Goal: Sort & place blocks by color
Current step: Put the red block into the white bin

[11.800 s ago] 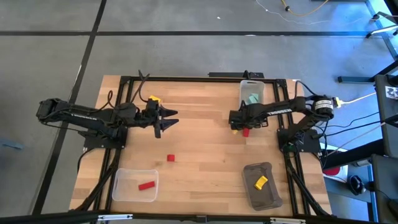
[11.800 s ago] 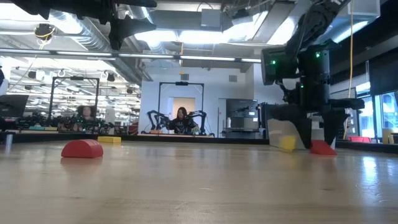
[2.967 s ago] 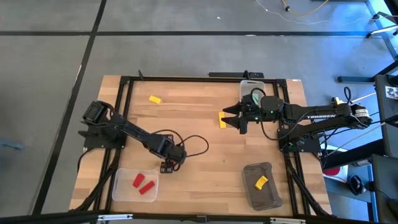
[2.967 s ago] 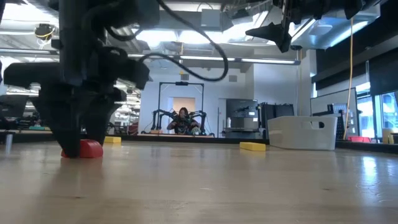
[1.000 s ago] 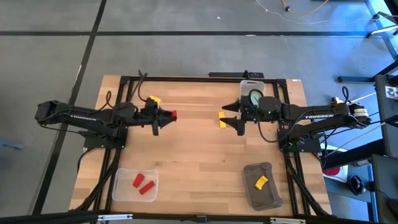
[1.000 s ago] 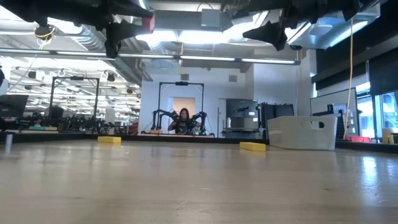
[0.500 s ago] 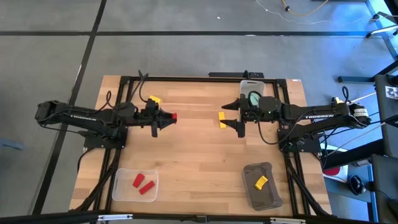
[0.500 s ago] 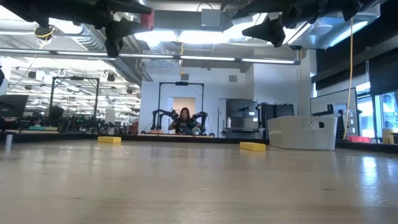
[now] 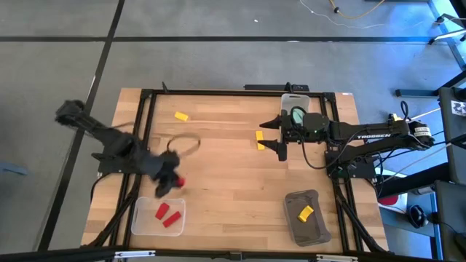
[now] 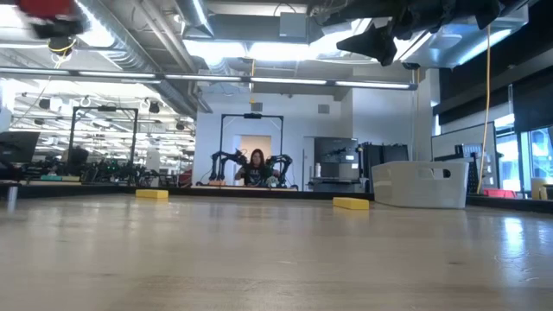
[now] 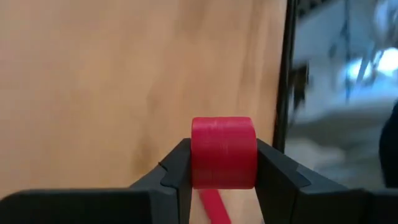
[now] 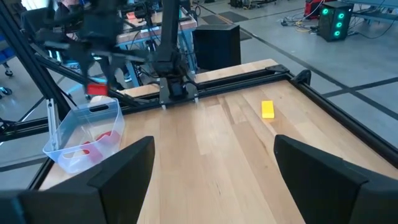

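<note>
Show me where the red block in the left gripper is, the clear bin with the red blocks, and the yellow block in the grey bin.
red block (image 11: 223, 152), left wrist view, middle of its front face
clear bin (image 9: 140, 207), high view, its near-left rim
yellow block (image 9: 306, 212), high view, its centre

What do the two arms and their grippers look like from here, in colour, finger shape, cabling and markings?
Both arms are dark, near black. The right arm carries white lettering along its link, a black cable looping beneath it and a yellow cable at its base. The right gripper has two pointed dark fingers. The left gripper has flat, angular black fingers. A black cable loops by the left arm.
</note>
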Controlling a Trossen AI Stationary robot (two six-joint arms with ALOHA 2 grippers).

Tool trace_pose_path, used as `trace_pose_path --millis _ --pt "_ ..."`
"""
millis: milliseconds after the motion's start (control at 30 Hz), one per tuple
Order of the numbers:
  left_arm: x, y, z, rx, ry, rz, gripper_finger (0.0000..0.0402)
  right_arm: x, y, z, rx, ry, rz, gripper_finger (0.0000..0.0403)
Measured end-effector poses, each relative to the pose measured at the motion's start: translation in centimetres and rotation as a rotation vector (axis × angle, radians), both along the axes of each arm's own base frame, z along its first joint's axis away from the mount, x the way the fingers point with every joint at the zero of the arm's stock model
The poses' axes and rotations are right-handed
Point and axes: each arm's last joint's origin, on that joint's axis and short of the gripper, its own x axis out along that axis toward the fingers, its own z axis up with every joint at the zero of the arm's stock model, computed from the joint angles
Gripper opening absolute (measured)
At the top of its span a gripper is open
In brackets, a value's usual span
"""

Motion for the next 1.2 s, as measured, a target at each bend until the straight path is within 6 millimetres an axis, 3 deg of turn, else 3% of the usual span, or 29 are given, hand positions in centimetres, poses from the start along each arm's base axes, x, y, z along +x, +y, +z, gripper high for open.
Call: trace_pose_path --millis 267,500,767,933,1200 --pt "-3.6 -7.8 -3.1 -0.053 0.331 -0.101 0.0119 0.0 0.0 -0.1 -0.001 0.013 0.0 0.033" --pt "-4.8 -12.0 -6.3 -0.006 0.466 -0.176 0.0119 0.0 0.0 -0.1 0.0 0.012 0.0 0.033" --pt "-3.7 -13.4 -10.0 0.157 0.533 -0.203 0.0119 0.0 0.0 -0.1 -0.001 0.012 -0.003 0.033" --pt "-3.5 -13.7 -11.1 0.181 0.583 -0.202 0.0119 0.0 0.0 -0.1 -0.001 0.012 -0.003 0.033" --pt "-3.5 -13.6 -11.3 0.204 0.578 -0.183 0.019 0.0 0.0 -0.1 -0.001 0.012 -0.003 0.033"
